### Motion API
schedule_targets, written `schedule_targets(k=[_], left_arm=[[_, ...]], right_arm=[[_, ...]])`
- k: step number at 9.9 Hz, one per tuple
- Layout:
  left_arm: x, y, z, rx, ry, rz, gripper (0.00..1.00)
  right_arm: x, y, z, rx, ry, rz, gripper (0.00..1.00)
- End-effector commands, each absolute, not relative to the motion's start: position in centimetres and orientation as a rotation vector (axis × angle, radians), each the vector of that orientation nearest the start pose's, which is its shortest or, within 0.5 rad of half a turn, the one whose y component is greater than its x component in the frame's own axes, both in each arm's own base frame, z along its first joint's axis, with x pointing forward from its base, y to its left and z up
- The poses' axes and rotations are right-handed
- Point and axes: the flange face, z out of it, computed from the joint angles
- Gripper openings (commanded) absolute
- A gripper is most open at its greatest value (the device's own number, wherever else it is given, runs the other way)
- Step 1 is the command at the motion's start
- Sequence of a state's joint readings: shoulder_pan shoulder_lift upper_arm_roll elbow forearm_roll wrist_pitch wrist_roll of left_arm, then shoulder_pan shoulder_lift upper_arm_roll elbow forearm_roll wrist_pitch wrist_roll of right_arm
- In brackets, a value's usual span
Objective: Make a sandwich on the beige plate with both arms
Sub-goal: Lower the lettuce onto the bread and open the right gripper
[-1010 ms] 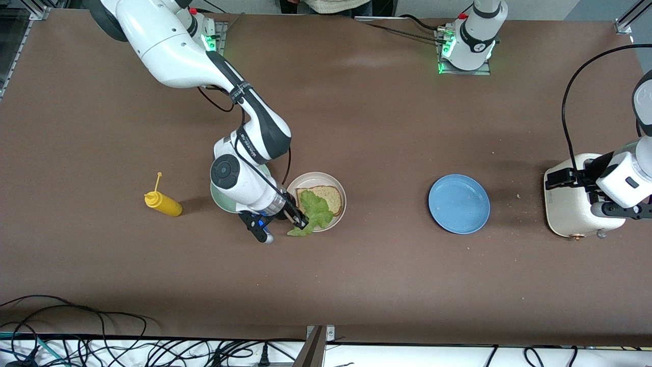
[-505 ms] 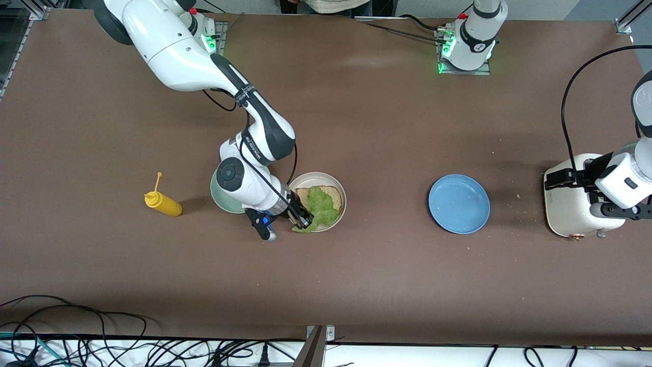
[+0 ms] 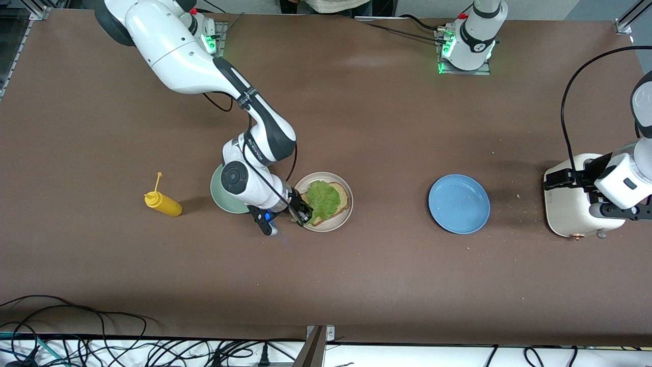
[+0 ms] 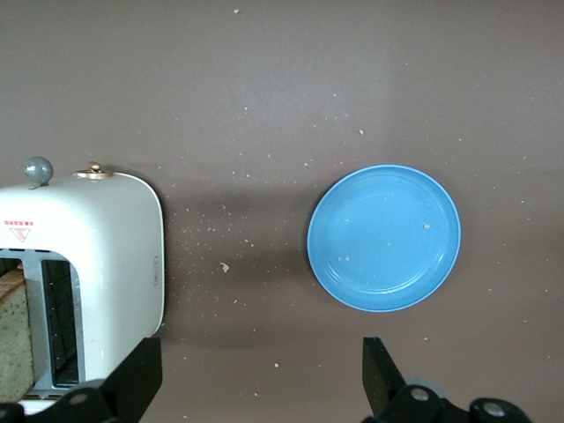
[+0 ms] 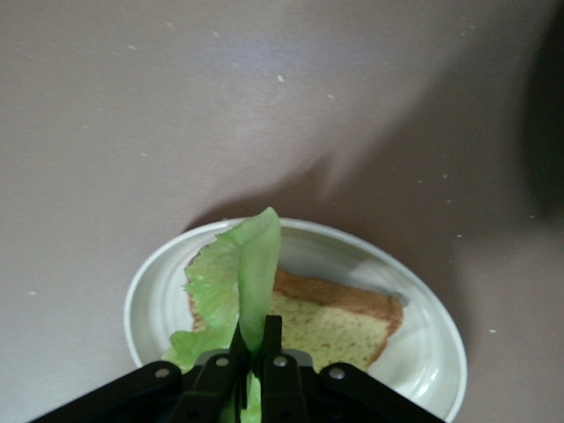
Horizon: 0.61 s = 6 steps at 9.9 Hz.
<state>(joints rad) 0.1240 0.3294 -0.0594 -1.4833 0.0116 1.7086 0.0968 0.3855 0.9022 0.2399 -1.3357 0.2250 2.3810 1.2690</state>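
In the front view the right gripper [image 3: 303,216] sits low over the near edge of the beige plate [image 3: 342,219], a little left of frame centre. Its jaws are pinched narrow on the lettuce [image 3: 323,199], which lies spread over a bread slice [image 3: 342,195] on that plate. In the right wrist view the lettuce [image 5: 238,286] rises folded from between the fingertips [image 5: 269,342], with the bread [image 5: 339,322] flat on the plate [image 5: 419,348] beside it. A mint plate [image 3: 219,195] lies just beside the beige one toward the right arm's end of the tabletop [image 3: 356,285], mostly hidden by the arm. A yellow mustard bottle [image 3: 162,202] stands upright at the left of the frame.

The left gripper [image 3: 619,211] hangs at the right edge of the front view, over a white toaster [image 3: 565,204]. In the left wrist view its jaws stand wide and hold nothing, the fingers [image 4: 141,374] at the bottom of the frame, with the toaster [image 4: 106,256] at lower left showing a slice [image 4: 13,326] in its slot. A blue plate [image 3: 458,204] rests right of centre in the front view, between the beige plate and the toaster; in the left wrist view this plate [image 4: 384,238] has crumbs scattered around it.
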Motion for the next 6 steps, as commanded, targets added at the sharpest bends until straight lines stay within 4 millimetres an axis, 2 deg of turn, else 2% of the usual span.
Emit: schedule_targets(k=[1,2,3,5,6], left_arm=[[64.8,4.7,48.0,-3.120,0.052,0.174,1.00],[64.8,4.7,48.0,-3.120,0.052,0.174,1.00],[64.8,4.7,48.0,-3.120,0.052,0.174,1.00],[64.8,4.7,48.2,-3.120,0.052,0.169,1.00],[64.8,4.7,48.0,-3.120,0.052,0.174,1.00]], right_arm=[[63.4,41.0,21.1,-2.505,1.232,0.301,0.28],[63.4,41.0,21.2,-2.501,1.239,0.301,0.27],[63.3,41.1,21.3,-2.502,1.236,0.299,0.33],[63.2,41.3,21.3,-2.505,1.241,0.296,1.00],[63.3,41.3,22.2,-2.504,1.229,0.281,1.00]])
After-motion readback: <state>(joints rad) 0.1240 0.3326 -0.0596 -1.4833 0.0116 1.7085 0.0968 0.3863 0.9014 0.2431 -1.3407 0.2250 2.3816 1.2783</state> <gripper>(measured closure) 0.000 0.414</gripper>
